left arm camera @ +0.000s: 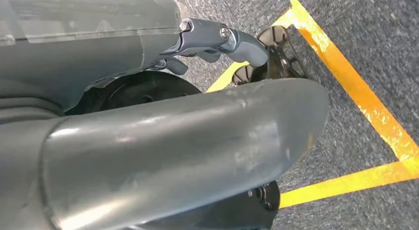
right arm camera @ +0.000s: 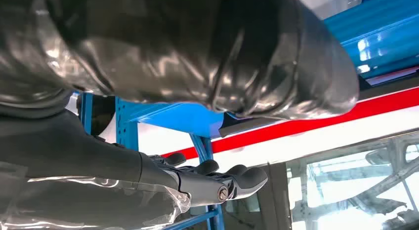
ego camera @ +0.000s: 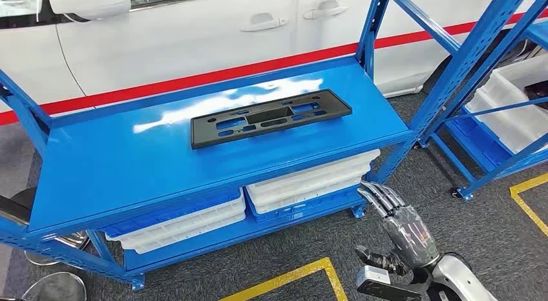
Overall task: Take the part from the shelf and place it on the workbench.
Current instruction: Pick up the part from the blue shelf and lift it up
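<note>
A long black plastic part (ego camera: 268,117) with several cut-outs lies flat on the top deck of the blue shelf (ego camera: 129,165), a little right of its middle. My right hand (ego camera: 397,223) is held above deck height in front of the shelf's right end, well short of the part, with its fingers stretched out and nothing in them. In the right wrist view this hand (right arm camera: 217,180) points up at the blue shelf frame (right arm camera: 197,119). My left hand (left arm camera: 217,42) hangs over the grey floor, its fingers loose and holding nothing.
White and blue bins (ego camera: 310,181) fill the shelf's lower level. A second blue rack (ego camera: 491,107) with a white bin stands at the right. A white car (ego camera: 194,42) with a red stripe is behind. Yellow tape (ego camera: 291,278) marks the floor.
</note>
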`<action>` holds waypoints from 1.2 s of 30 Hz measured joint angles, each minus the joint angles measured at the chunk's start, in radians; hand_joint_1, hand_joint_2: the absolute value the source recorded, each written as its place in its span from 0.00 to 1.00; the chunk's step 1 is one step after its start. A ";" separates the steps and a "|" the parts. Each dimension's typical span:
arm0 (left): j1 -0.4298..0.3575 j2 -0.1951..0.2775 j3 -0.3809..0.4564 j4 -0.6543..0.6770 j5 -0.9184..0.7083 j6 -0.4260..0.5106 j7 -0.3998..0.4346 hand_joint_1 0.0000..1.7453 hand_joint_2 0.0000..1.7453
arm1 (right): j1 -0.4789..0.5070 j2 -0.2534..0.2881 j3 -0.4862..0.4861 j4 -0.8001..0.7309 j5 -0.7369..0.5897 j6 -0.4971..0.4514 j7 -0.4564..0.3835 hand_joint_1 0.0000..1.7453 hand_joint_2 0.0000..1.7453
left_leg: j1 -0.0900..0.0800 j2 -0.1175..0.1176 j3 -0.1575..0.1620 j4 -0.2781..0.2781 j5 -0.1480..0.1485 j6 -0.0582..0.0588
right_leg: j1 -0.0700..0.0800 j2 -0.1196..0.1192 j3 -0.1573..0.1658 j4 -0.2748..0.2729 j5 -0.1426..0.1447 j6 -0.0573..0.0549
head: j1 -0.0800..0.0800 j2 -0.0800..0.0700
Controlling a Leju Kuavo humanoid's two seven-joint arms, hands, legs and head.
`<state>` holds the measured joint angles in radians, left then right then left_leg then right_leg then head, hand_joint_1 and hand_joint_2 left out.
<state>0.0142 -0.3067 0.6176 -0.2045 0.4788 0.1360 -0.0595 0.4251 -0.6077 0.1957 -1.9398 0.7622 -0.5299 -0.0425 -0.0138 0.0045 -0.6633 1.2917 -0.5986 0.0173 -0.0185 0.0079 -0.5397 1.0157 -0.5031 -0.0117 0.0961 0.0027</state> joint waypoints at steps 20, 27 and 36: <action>0.009 -0.004 0.001 0.000 -0.009 -0.001 0.004 0.00 0.00 | -0.079 0.000 0.011 0.026 -0.015 0.061 -0.009 0.00 0.00 | 0.001 -0.008 0.158 -0.275 0.081 0.036 | 0.003 -0.005 -0.047 0.022 0.041 0.040 | 0.001 0.000; 0.007 -0.002 0.001 0.000 -0.014 -0.009 0.005 0.00 0.00 | -0.118 0.000 0.012 0.046 -0.030 0.094 -0.028 0.00 0.00 | -0.002 -0.008 0.100 -0.142 0.005 -0.001 | -0.003 -0.006 -0.016 -0.017 0.026 0.007 | -0.001 0.000; 0.007 0.003 0.001 0.000 -0.011 -0.034 0.008 0.00 0.00 | -0.141 0.001 0.019 0.063 -0.041 0.120 -0.044 0.00 0.00 | -0.003 -0.010 0.078 -0.238 0.140 0.016 | 0.003 0.001 0.040 -0.011 -0.027 0.021 | -0.001 0.000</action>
<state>0.0216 -0.3040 0.6189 -0.2042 0.4681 0.1024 -0.0515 0.2842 -0.6067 0.2147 -1.8770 0.7214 -0.4100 -0.0869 -0.0171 -0.0054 -0.5850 1.0534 -0.4589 0.0330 -0.0154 0.0091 -0.4995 1.0043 -0.5301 0.0095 0.0950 0.0027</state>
